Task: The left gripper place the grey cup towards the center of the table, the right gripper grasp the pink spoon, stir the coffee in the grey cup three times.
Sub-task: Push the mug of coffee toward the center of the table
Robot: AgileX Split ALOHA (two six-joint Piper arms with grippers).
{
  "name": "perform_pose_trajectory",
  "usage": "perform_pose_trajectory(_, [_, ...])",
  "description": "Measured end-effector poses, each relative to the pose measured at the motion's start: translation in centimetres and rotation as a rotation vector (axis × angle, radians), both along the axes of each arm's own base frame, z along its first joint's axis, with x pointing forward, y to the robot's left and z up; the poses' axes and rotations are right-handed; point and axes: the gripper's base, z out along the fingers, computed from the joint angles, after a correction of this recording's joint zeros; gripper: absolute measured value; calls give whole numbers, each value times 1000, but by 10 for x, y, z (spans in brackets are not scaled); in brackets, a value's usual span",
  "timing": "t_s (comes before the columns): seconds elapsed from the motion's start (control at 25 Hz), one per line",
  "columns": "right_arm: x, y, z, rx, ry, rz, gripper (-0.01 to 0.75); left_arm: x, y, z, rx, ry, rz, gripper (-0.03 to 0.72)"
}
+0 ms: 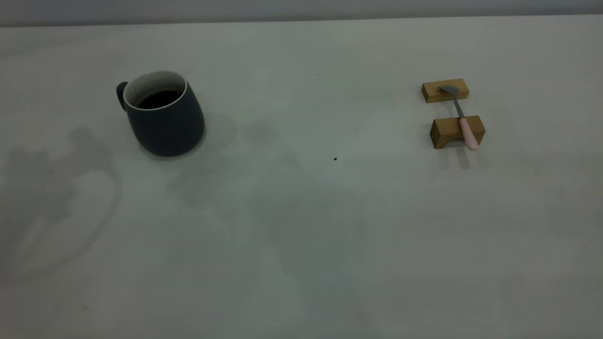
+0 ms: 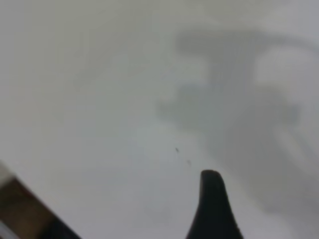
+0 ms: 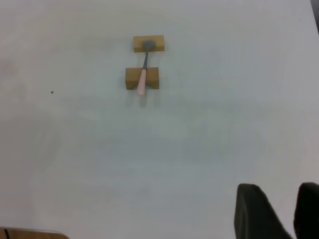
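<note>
Nearest to the cameras are the two tools. Of the left tool (image 2: 213, 209) only one black finger shows, over bare bench, so I cannot tell if it is apart or together; it touches nothing that I can see. On the right tool (image 3: 280, 211) two black fingers show with a narrow gap between them, slightly apart, holding nothing, well away from the spoon.

On the pale grey bench (image 1: 301, 235) the grey cup (image 1: 164, 114) stands upright at the left side, far from the middle. It is dark slate, wider at the base, with a white inside and rim, and its loop handle points to the far left. Dark coffee (image 1: 160, 99) lies low inside it.

At the right side the pink spoon (image 1: 461, 117) lies across two wooden blocks (image 1: 457, 132): the grey metal bowl rests on the far block, the pale pink handle on the near one, its end reaching past the edge.
</note>
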Motion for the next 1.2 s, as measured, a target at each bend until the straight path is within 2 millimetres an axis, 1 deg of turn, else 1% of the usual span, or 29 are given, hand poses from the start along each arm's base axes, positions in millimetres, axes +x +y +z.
perform_pose_trajectory(0.16, [0,0,0,0,0,0,238,31,-15,-30,57,68,-250,610])
perform_pose_trajectory(0.32, [0,0,0,0,0,0,238,53,-24,-56,111,120,-464,610])
perform_pose_trajectory(0.44, [0,0,0,0,0,0,238,66,-25,-71,133,137,-556,608])
perform_pose_trajectory(0.6, [0,0,0,0,0,0,238,81,-28,-90,157,118,-658,608])
perform_pose_trajectory(0.84, [0,0,0,0,0,0,238,94,-41,-119,189,96,-805,608])
perform_pose_trajectory(1.2, [0,0,0,0,0,0,238,106,-53,-145,193,102,-863,608])
